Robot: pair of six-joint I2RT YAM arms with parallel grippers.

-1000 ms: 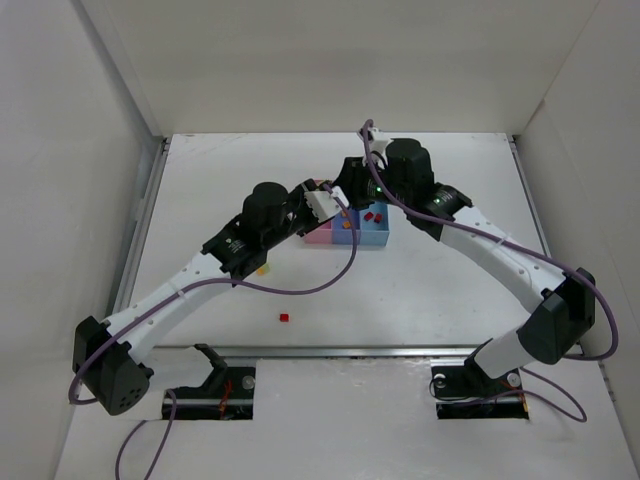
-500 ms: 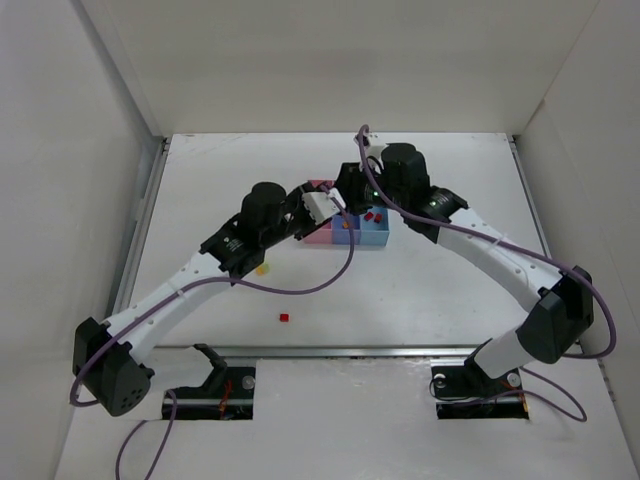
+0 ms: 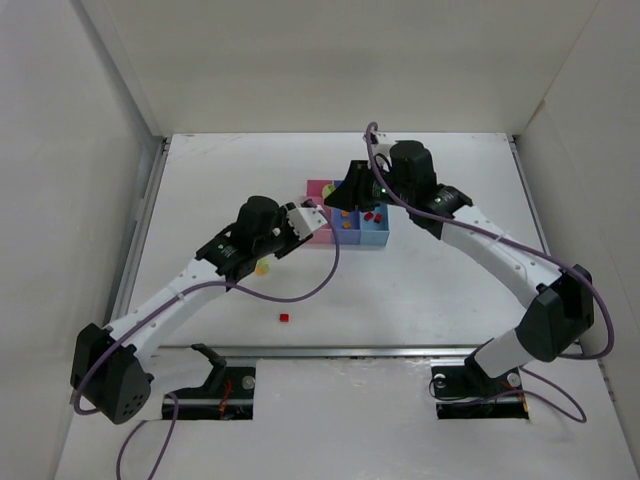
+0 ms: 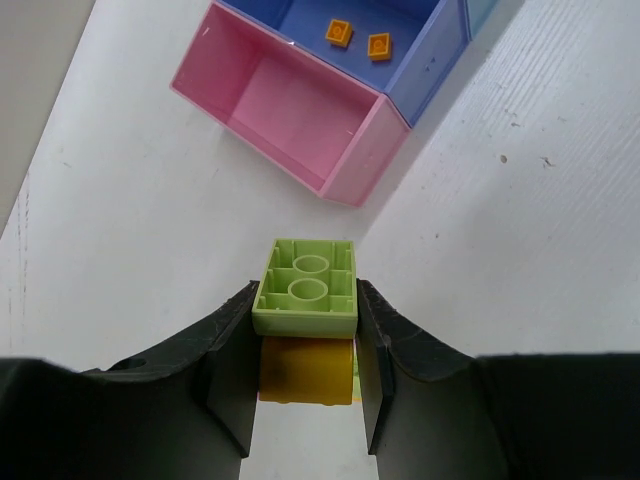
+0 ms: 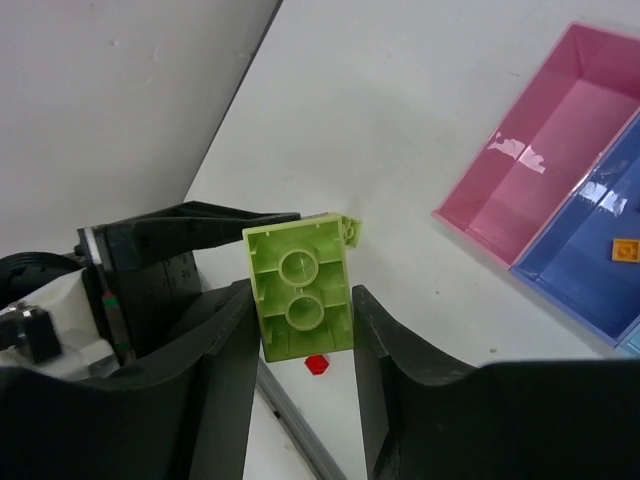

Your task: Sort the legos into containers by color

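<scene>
gripping a green brick by its sides, the left hand is closed, with the brick's hollow underside turned to the wrist camera. a yellow piece shows just below it between the fingers; i cannot tell if the two are joined. this hand hangs just beside the near side of the pink bin, which holds nothing visible.

the tray sits on the bench toward the far edge, about midway between the left and right edges. its bins run pink, blue-violet, light blue from left to right. the blue-violet bin holds two orange legos. the light blue bin holds red legos.

the right hand is clamped on another green brick, also underside up, held tilted in the air. seen from above, this hand is over the far side of the tray, near the pink end.

one loose red lego lies near the bench's near edge, left of the middle, well apart from the tray. it also shows just under the brick in the right wrist view.
</scene>
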